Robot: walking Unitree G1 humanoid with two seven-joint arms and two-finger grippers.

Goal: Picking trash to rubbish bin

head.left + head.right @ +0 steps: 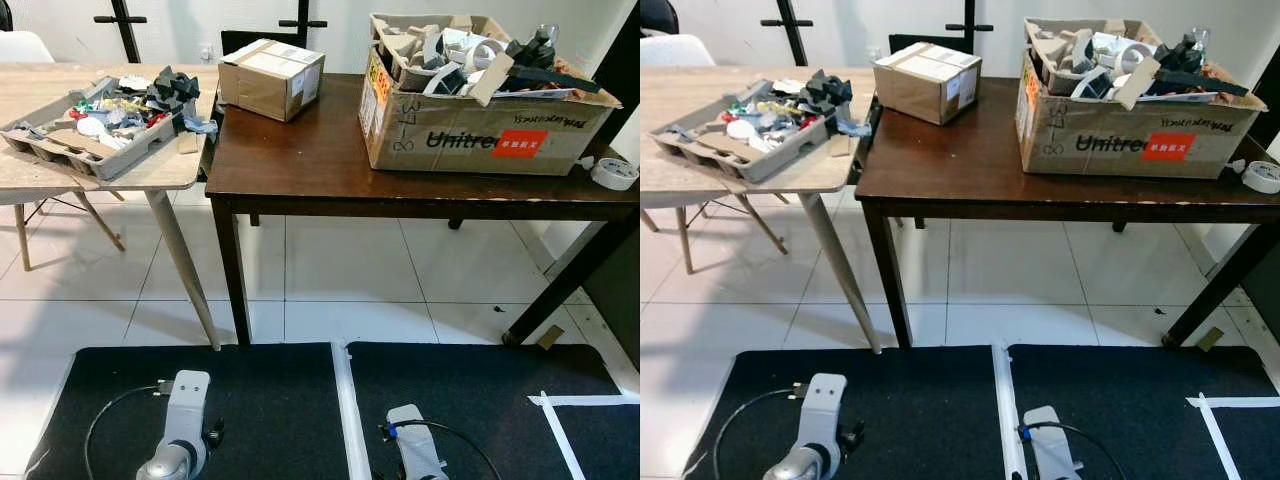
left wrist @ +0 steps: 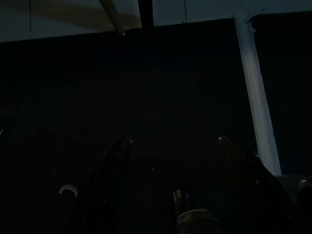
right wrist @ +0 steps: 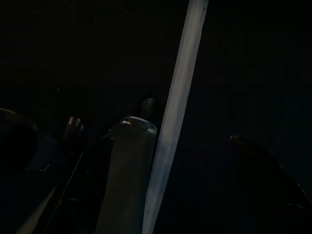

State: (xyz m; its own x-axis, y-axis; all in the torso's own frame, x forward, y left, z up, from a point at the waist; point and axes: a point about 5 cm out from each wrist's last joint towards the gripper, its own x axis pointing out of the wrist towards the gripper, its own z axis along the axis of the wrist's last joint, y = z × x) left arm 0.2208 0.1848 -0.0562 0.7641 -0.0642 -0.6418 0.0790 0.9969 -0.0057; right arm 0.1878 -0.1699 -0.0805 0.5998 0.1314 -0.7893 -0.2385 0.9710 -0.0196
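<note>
Arms: both silver arms hang low over the black floor mat, idle.
Left gripper: fingers apart, empty.
Right gripper: fingers apart, empty.
Trash: heaped in the grey plastic tray on the pale wooden table, ready to pick.
Big brown cardboard box: on the dark wooden table, full of scraps.
Bin: cannot tell where.

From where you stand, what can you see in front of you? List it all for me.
Dark wooden table: one, brown, straight ahead.
Light wooden table: one, pale, to its left, touching it.
Large cardboard box: one, brown with a red label, on the dark table's right side, heaped with scraps.
Small cardboard box: one, brown, taped shut, at the dark table's back left.
Tape roll: one, white, at the dark table's right edge.
Grey tray: one, on the light table, holding mixed trash.
White chair: one, behind the light table.
Floor mats: two, black, on the white tile floor, white strip between.
Left arm: silver, hanging low.
Right arm: silver, hanging low.
</note>
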